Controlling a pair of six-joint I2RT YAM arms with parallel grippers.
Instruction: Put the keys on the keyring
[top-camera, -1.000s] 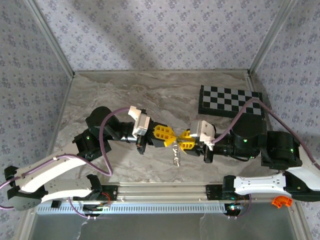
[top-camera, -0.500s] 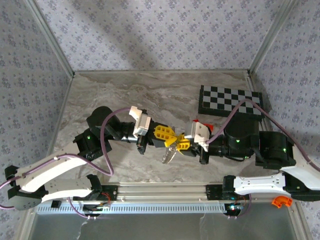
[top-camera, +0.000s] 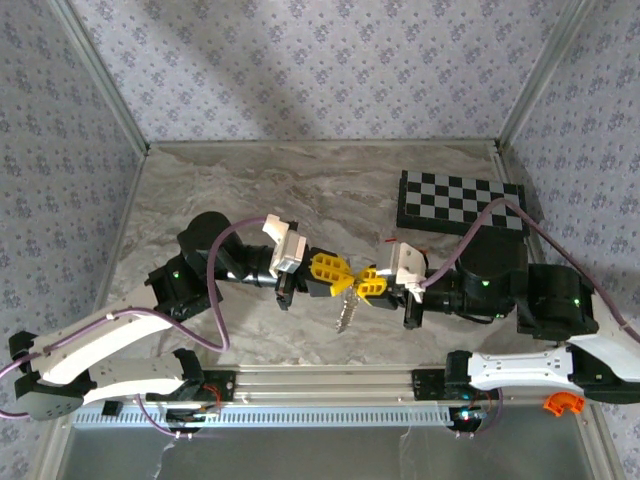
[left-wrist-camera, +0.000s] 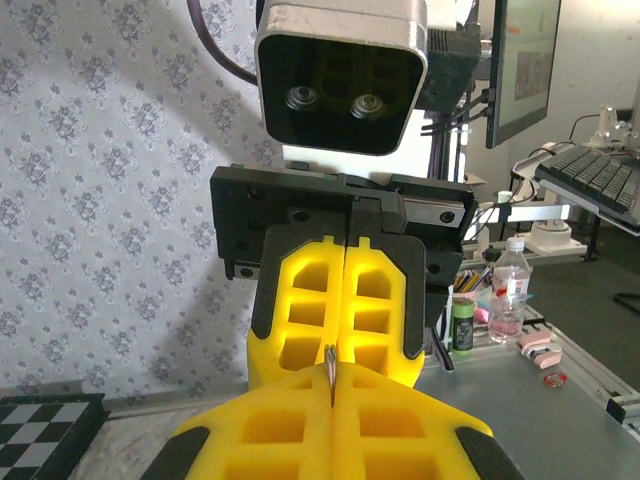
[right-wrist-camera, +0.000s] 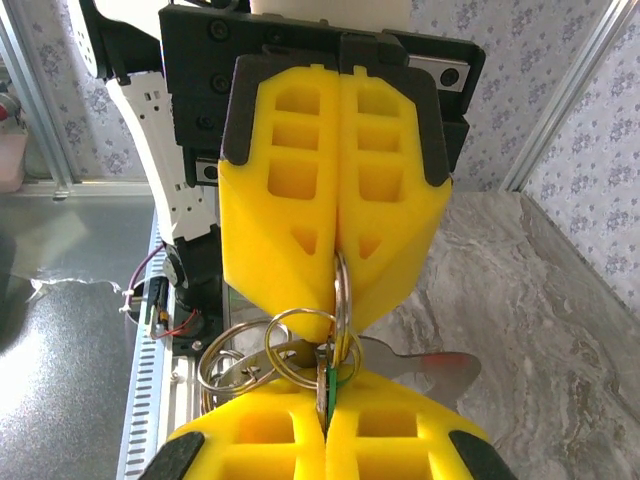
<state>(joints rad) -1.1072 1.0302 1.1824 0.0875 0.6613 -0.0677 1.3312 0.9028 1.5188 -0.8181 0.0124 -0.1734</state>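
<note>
The left gripper (top-camera: 338, 275) and right gripper (top-camera: 362, 285) meet tip to tip above the table (top-camera: 250, 190), just toward 6 o'clock from its centre, the left one at 9 o'clock of the meeting point and the right one at 3 o'clock. In the right wrist view the left gripper (right-wrist-camera: 337, 292) is clenched on the upright wire of the keyring (right-wrist-camera: 341, 285), which runs up into the seam between its yellow pads. The right gripper (right-wrist-camera: 324, 428) is clenched at 6 o'clock of that view, with the green key (right-wrist-camera: 331, 383) pinched at its seam; whether it also traps a ring coil cannot be told. Further silvery loops (right-wrist-camera: 262, 352) and a metal key blade (right-wrist-camera: 440, 368) hang loose toward 7 and 4 o'clock. The step in hand appears to be threading the key onto the ring wire. To do it well, hold the left grasp rigid as an anvil and move the right wrist alone. Advance in small rotations along the curve of the wire, not by a straight pull. Do not slacken either grasp until the key is seen captured by the coil. The loose loops could snag the pads; hold them clear of both seams.
</note>
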